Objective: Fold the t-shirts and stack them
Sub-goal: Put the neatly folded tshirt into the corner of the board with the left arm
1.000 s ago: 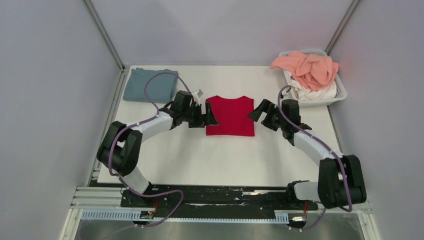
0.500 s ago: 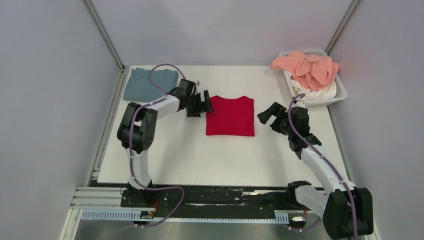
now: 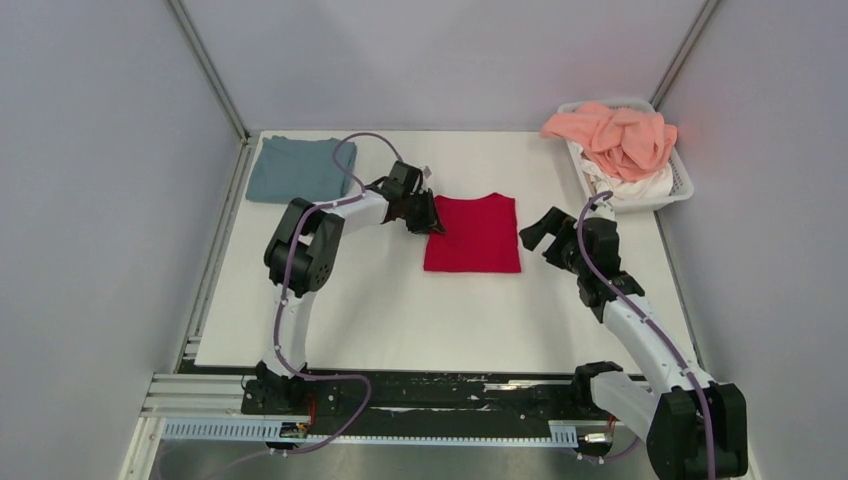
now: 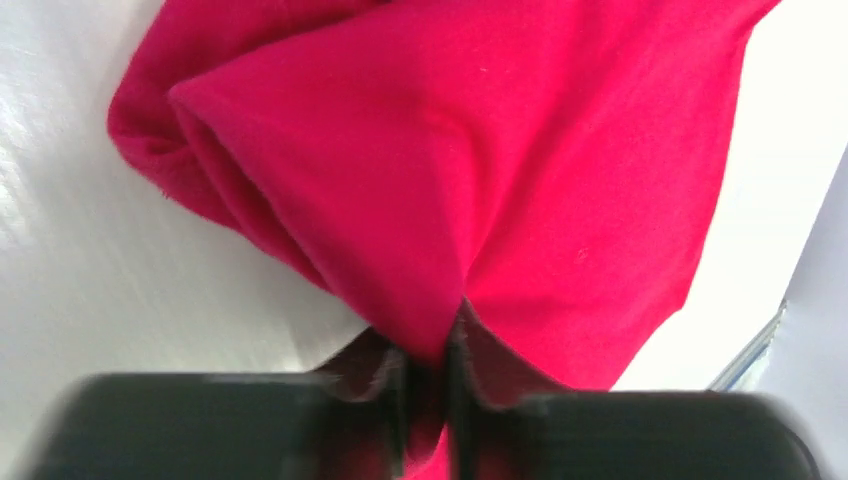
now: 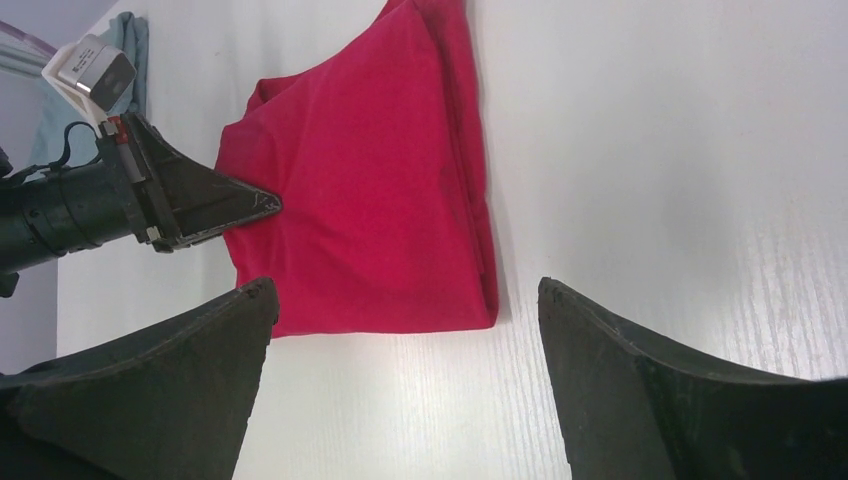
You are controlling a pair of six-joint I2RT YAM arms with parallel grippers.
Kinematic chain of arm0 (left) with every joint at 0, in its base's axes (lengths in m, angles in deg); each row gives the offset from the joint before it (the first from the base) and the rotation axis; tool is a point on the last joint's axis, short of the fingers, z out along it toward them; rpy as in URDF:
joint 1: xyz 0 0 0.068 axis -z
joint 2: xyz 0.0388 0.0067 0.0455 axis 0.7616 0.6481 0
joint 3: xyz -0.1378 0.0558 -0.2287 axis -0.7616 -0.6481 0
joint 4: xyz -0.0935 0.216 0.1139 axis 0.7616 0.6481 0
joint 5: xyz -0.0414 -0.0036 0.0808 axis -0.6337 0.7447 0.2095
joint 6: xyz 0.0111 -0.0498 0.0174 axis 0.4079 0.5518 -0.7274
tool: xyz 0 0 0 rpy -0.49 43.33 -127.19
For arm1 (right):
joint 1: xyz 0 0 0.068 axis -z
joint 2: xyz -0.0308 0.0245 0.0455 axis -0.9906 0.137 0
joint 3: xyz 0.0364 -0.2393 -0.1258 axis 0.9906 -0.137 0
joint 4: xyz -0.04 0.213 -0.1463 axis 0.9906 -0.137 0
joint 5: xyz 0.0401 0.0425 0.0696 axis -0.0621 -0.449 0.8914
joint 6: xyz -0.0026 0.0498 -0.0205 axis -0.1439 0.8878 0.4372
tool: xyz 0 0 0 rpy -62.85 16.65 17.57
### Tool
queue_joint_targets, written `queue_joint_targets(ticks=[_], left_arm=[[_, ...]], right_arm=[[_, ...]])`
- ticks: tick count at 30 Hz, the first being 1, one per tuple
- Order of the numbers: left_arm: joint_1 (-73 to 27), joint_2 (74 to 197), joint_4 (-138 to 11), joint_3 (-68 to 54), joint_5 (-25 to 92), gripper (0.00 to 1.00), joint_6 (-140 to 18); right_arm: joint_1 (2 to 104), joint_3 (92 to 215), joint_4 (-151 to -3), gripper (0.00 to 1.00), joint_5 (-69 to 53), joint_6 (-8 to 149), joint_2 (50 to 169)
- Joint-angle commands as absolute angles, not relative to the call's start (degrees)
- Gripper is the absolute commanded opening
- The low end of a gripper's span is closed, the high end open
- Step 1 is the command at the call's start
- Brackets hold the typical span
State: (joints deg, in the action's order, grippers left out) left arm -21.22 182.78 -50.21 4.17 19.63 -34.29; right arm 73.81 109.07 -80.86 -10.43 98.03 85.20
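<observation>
Overhead view, wrist close-ups, sharing red t-shirt

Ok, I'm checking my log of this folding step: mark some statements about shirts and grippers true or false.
1. The left gripper is shut on the folded crimson red cotton t-shirt. True.
2. The right gripper grips that shirt too. False: it is open, apart from the shirt, on its right.
3. The dusty blue-grey t-shirt lies in the white slatted plastic basket. False: it lies folded at the far left corner of the table.
4. A crumpled salmon pink t-shirt sits in that basket. True.
</observation>
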Motion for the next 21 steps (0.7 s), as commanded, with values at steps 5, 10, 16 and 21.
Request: queue_joint_targets(ticks=[5,10,16,21], left_arm=[[-19.2,185.0,-36.0,11.5,33.3,0.0,-40.1],[-19.3,179.8,-37.5,10.8,45.5,0.0,-53.5],[-22.1,177.2,-41.6,12.9,55.2,0.0,-69.0],[-26.9,176.7,-47.1,12.6,57.8,0.0,-80.4]], right_arm=[[74.4,108.5,-81.0,1.0,-13.2,95.8,81.8],[74.4,107.6,-80.9,1.0,-14.8,95.5,79.7],[74.4,106.8,-80.3,1.0,-17.7,95.1,79.8],[74.4,107.3,-79.8,1.0,-18.2,94.6,81.4]])
